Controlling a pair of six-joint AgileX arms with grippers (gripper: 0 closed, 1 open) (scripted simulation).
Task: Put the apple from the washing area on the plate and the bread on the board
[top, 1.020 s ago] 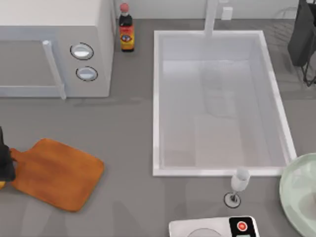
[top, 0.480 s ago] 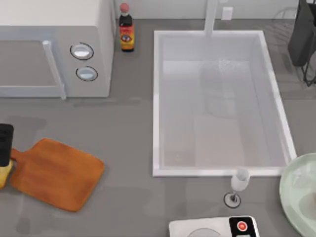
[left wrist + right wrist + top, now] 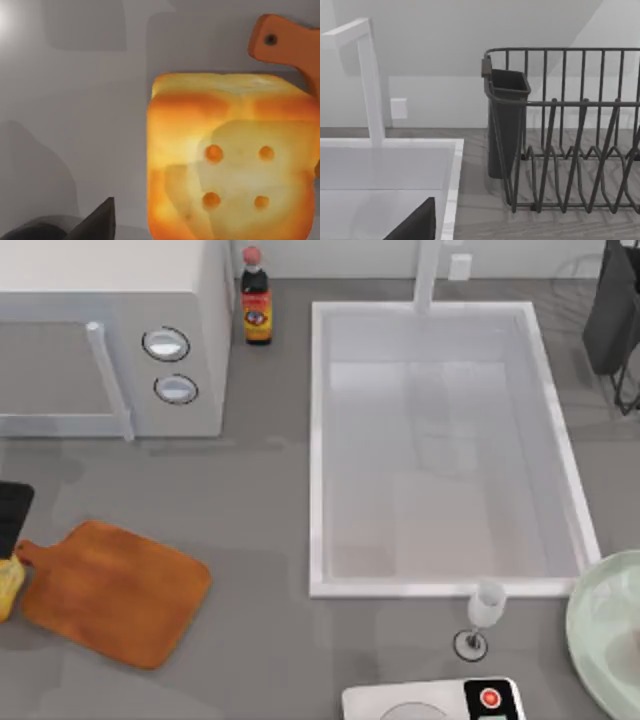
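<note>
Left arm (image 3: 10,515) sat at the far left edge of the table (image 3: 250,510), just off the handle end of the board (image 3: 115,592). Bread (image 3: 8,585) lay at that same edge, touching or just beside the board's handle, not on the board. From the left wrist, the bread (image 3: 230,157) stood close below the camera, four small dark spots on its near face, with the board's handle (image 3: 280,40) and its hole just past it. One dark fingertip (image 3: 95,222) of the left gripper showed to one side of the bread, apart from it; whether the jaws were spread or closed, cannot tell. Sink (image 3: 320,450) was right of the board, its basin bare white, faucet (image 3: 428,275) at the rear rim. Plate (image 3: 600,640) sat at the table's right edge, beyond the sink's near right corner. Right wrist camera looked past the sink corner (image 3: 451,170) and faucet (image 3: 367,80) toward a dark wire rack (image 3: 570,130); right jaws state cannot tell.
</note>
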